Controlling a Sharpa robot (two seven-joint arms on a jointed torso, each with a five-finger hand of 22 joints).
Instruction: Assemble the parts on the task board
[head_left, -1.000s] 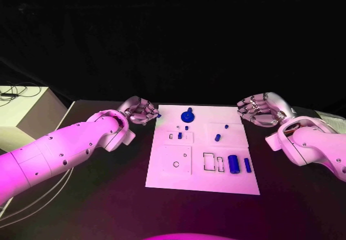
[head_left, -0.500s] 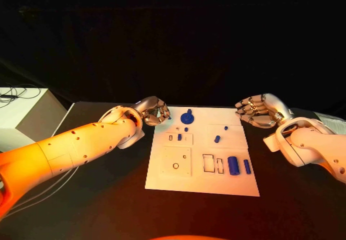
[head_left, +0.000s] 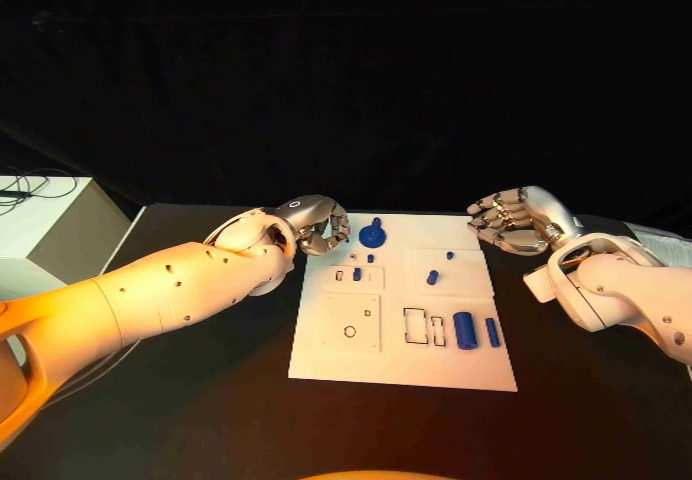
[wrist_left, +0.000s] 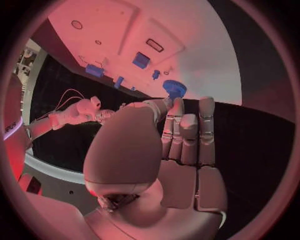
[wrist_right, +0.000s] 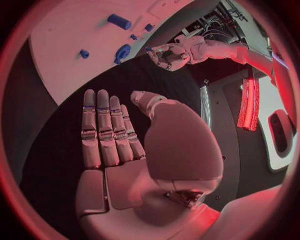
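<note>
Only the right is empty: left robot hand should set its small blue piece down beside the gear; right robot hand hangs open.

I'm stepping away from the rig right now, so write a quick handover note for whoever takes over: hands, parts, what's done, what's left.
Left hand: holds a small blue piece, fingers together, at the task board's far left corner, close to the round blue part.
Right hand: holds nothing, off the board's far right corner.
Parts: the large blue cylinder and the slim blue piece lie near the right edge; small blue pieces sit mid-board.
Done: cannot tell what is seated.
Left: the rectangular slots look unfilled; a small blue piece is in the left hand.
</note>
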